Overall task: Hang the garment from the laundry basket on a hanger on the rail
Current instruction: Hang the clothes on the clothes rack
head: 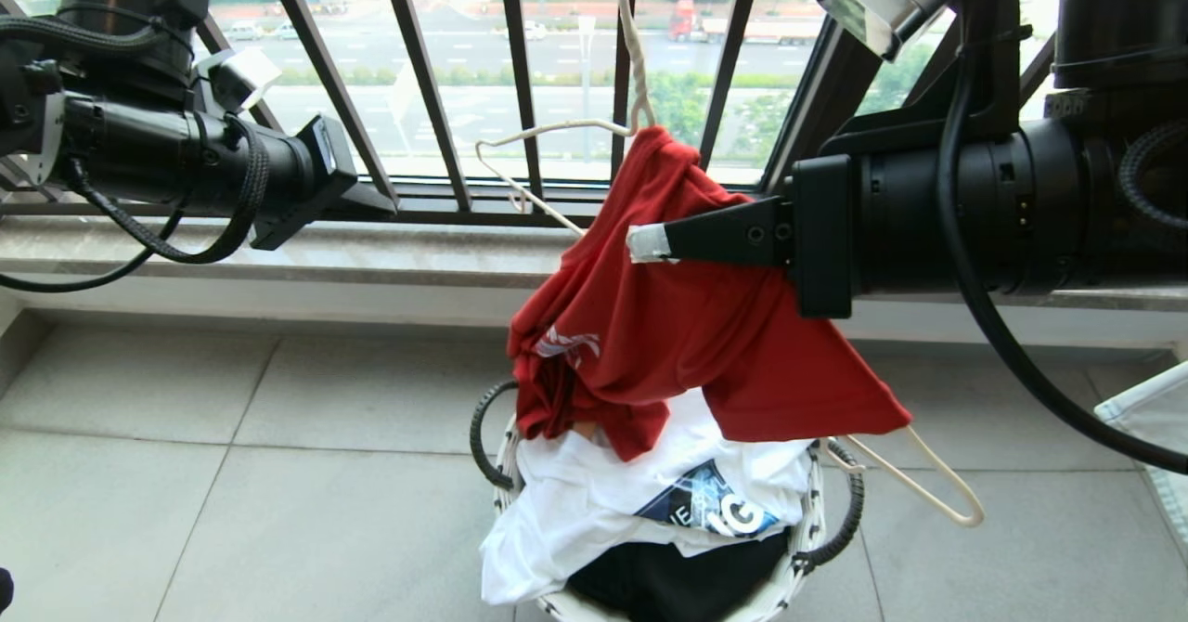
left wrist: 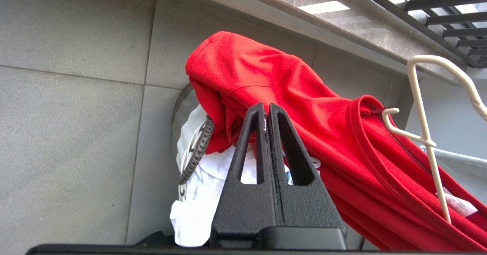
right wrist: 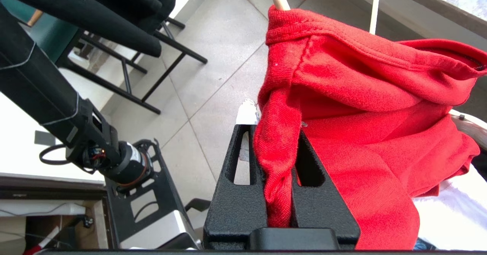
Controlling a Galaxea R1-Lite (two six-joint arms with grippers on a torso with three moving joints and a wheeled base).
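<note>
**Ana:** Right claw [head: 647, 242] first, from the head view: it is clamped on the red T-shirt [head: 668, 325], which hangs bunched on the cream wire hanger [head: 928, 492] just above the woven laundry basket [head: 817, 511]. One hanger arm pokes bare from the lower hem, the other stands bare toward the balcony railing [head: 520, 74]. A white printed T-shirt [head: 575, 501] and something black fill the basket. The balcony rail is in sight.

**Ben:** And the left wrist view?

**Ana:** Left claw [left wrist: 266, 112] has its jaws pressed together, close to the red cloth; I see nothing between them. The neck label [left wrist: 458, 205] shows beside the hanger's stem.

**Ben:** Right wrist view?

**Ana:** A thick fold of red cloth is pinched between the jaws, collar seam up by the hook.

**Ben:** So which step?

**Ana:** Dressing the hanger, I'd judge, only half done. Next the left claw needs a true hold on the loose shoulder to draw it over the bare arm.
</note>
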